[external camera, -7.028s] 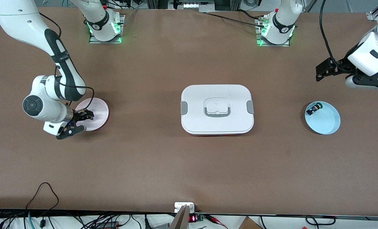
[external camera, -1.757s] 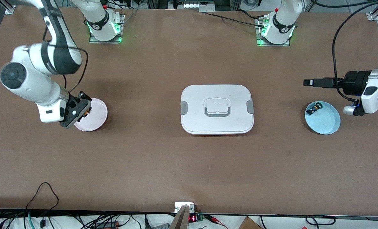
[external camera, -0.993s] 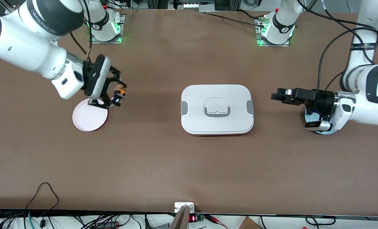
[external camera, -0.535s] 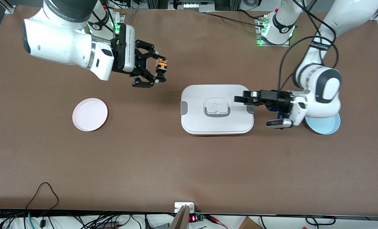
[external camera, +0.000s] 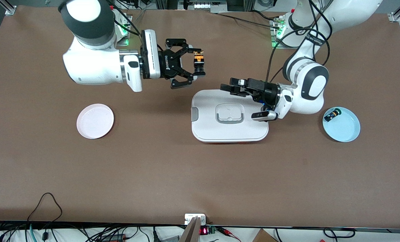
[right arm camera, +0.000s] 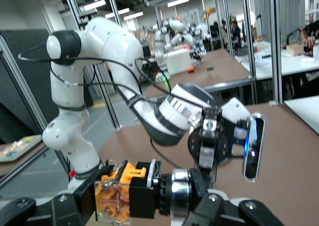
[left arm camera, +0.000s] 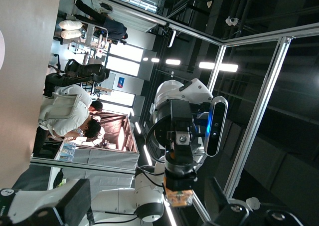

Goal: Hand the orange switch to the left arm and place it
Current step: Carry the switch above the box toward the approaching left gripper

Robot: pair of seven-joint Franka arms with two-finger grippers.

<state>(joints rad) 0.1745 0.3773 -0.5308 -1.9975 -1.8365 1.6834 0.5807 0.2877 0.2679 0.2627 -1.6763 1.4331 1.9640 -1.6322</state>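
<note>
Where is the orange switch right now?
In the front view, the orange switch is held in the air by the right gripper, over bare table near the box, facing the open left gripper.

"ROBOTIQ" is printed on the right end effector (external camera: 193, 70)

Orange switch (external camera: 198, 63) airborne; white box (external camera: 229, 116) mid-table.

Both arms (external camera: 95, 64) are glossy white shells with black joint bands, black skeletal tools (external camera: 181, 64), loose black cables looping along them, green lights glowing at the bases (external camera: 289, 37).
</note>
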